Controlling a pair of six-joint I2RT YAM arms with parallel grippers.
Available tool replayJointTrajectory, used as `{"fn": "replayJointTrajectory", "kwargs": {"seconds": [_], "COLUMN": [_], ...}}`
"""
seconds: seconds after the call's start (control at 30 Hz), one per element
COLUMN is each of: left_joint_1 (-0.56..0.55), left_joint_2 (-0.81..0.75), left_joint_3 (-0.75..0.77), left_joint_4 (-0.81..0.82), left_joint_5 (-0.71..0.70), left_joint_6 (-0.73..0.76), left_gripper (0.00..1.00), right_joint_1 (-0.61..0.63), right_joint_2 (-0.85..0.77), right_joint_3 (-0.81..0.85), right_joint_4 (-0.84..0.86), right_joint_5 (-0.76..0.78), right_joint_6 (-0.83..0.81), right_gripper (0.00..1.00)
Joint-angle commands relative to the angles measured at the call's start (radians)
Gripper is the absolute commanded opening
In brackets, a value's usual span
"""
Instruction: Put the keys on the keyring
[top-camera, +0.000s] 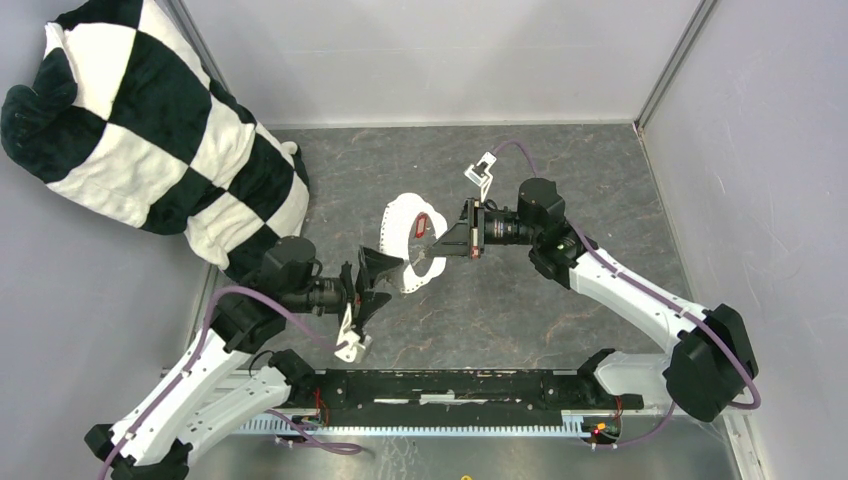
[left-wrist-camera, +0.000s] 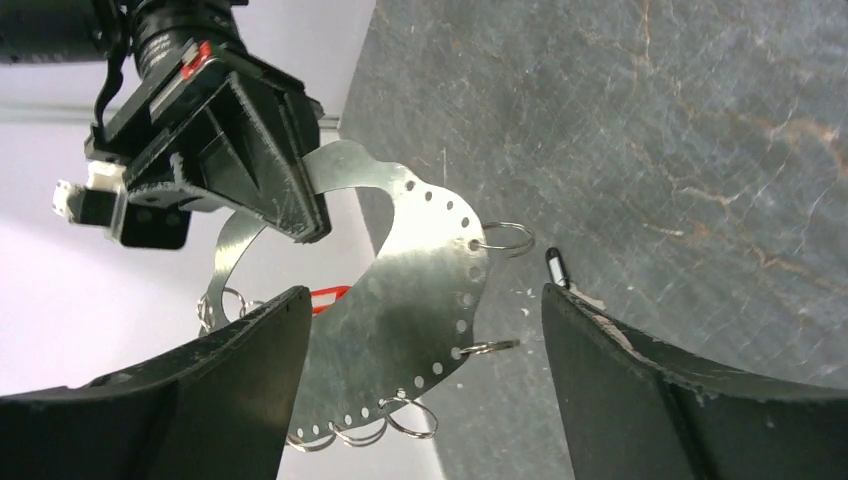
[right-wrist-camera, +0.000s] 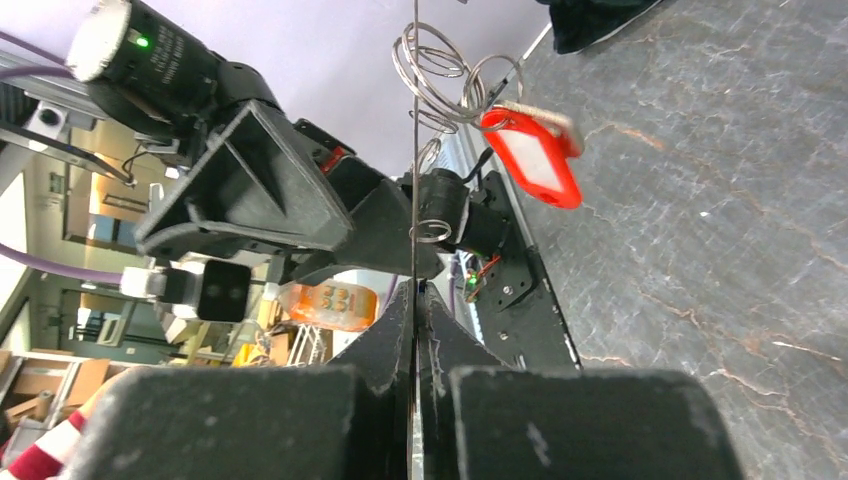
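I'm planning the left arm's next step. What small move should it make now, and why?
Probably move the open left gripper slightly to the near edge of the raised keyring and close on it. The small dark piece on the table beyond the keyring is likely the second key, though too small to tell. The right gripper is shut on the keyring, and the red tag hangs from it, so that key seems done.

One keyring (top-camera: 397, 215), one red-tagged key (top-camera: 422, 222), one checkered pillow (top-camera: 150, 130).
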Motion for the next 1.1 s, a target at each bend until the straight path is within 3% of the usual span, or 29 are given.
{"fn": "replayJointTrajectory", "kwargs": {"seconds": [0.0, 0.27, 0.37, 0.53, 0.67, 0.73, 0.77, 0.87, 0.97, 1.07], "left_joint_1": [-0.001, -0.001, -0.001, -0.001, -0.001, -0.001, -0.001, -0.001, -0.001, -0.001], "left_joint_2": [-0.027, -0.136, -0.159, -0.164, -0.154, -0.152, -0.152, -0.156, -0.163, -0.158], "left_joint_3": [-0.072, -0.268, -0.315, -0.337, -0.331, -0.315, -0.306, -0.278, -0.243, -0.197], "left_joint_4": [0.013, 0.347, 0.443, 0.47, 0.473, 0.472, 0.472, 0.473, 0.467, 0.462], "left_joint_5": [0.014, -0.012, -0.015, -0.003, -0.001, 0.017, 0.026, 0.054, 0.084, 0.091], "left_joint_6": [0.28, 0.442, 0.459, 0.5, 0.523, 0.484, 0.452, 0.327, 0.128, -0.11], "left_gripper": [0.87, 0.57, 0.52, 0.43, 0.19, 0.05, 0.02, 0.02, 0.02, 0.02], "right_joint_1": [-0.005, -0.005, -0.004, -0.004, -0.004, -0.005, -0.004, -0.006, -0.008, -0.02], "right_joint_2": [0.001, 0.001, 0.0, 0.005, 0.007, 0.011, 0.013, 0.02, 0.026, 0.023], "right_joint_3": [0.017, -0.002, -0.005, -0.018, -0.008, 0.004, 0.01, 0.04, 0.085, 0.147], "right_joint_4": [0.082, 0.048, 0.018, 0.014, 0.005, -0.021, -0.036, -0.089, -0.157, -0.256], "right_joint_5": [-0.035, -0.033, -0.03, -0.028, -0.042, -0.047, -0.052, -0.053, -0.053, -0.047], "right_joint_6": [0.061, 0.066, 0.051, 0.057, 0.048, 0.025, 0.011, -0.049, -0.121, -0.25], "right_gripper": [0.0, 0.0, 0.0, 0.0, 0.04, 0.09, 0.1, 0.17, 0.39, 0.48]}}
